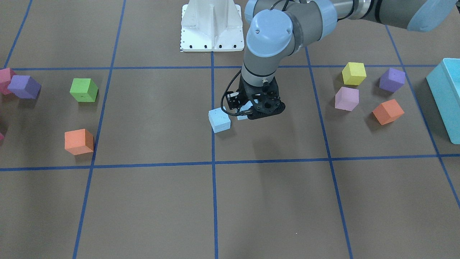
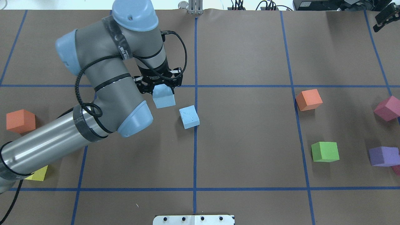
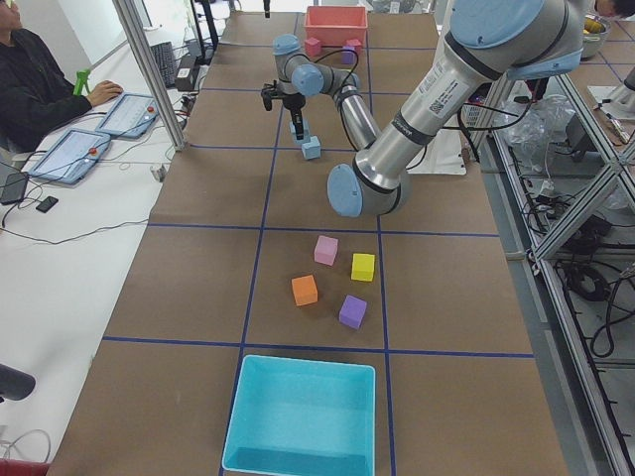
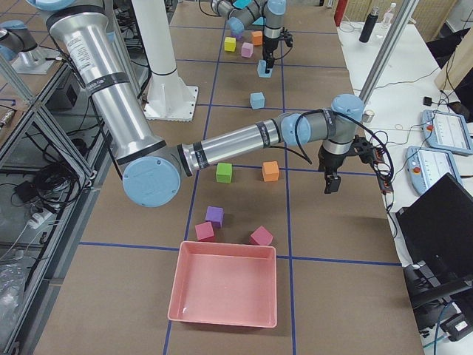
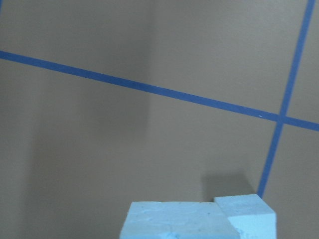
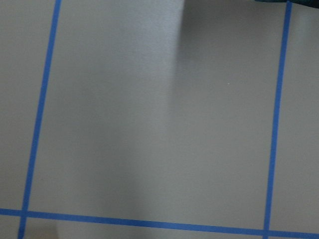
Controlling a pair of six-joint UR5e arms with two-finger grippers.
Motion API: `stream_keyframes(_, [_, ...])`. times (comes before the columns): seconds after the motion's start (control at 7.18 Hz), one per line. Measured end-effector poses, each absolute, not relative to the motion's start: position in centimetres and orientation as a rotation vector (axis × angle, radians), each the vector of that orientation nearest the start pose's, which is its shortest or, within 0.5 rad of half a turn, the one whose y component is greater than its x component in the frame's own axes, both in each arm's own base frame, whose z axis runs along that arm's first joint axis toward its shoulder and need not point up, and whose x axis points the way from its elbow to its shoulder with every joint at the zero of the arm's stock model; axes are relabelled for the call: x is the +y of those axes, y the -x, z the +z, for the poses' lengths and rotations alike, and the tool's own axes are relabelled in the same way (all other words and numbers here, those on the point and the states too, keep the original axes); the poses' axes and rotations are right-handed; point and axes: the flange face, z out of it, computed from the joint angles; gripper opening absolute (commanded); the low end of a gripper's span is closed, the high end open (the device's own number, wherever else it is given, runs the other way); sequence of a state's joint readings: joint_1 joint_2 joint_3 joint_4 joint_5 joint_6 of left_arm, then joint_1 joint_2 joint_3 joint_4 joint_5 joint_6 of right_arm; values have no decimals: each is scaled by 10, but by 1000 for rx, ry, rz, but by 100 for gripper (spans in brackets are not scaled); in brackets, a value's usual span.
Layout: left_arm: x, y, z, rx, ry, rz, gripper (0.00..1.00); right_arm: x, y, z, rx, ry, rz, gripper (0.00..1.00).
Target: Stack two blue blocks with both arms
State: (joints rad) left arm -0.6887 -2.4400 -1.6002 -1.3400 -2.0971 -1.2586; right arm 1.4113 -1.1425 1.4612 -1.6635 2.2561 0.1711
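Observation:
My left gripper (image 2: 162, 90) is shut on one pale blue block (image 2: 164, 99) and holds it off the table. It also shows in the front view (image 1: 256, 109), where the block is mostly hidden under it. The second blue block (image 2: 189, 117) (image 1: 219, 119) rests on the table, close beside the held one and apart from it. The left wrist view shows the held block (image 5: 177, 221) with the second block (image 5: 249, 211) just behind it. My right gripper (image 2: 386, 17) hangs at the table's far right edge, away from both blocks; I cannot tell whether it is open.
Orange (image 2: 308, 99), green (image 2: 325, 151), purple (image 2: 383, 156) and pink (image 2: 388, 108) cubes lie on the right. An orange (image 2: 20, 121) and a yellow cube (image 2: 38, 175) lie on the left. A turquoise box (image 1: 447, 93) and a white pedestal (image 1: 212, 25) stand at the edges.

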Motion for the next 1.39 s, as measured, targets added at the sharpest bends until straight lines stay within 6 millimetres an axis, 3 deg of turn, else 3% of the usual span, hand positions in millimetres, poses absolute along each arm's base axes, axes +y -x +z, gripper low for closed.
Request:
stream_keyframes(0.28, [-511, -525, 125, 805, 127, -159, 53, -667, 26, 495, -701, -92, -70, 100])
stream_keyframes(0.56, [-514, -550, 138, 818, 118, -150, 53, -667, 25, 499, -699, -88, -68, 100])
stream_keyframes(0.84, [-504, -570, 145, 824, 102, -158, 53, -668, 25, 498, -697, -87, -64, 100])
stream_keyframes(1.25, [-498, -576, 144, 828, 99, -168, 53, -669, 27, 496, -696, -87, -61, 100])
stream_keyframes(1.39, [-497, -576, 144, 828, 100, -169, 59, -670, 27, 496, -697, -87, -61, 100])
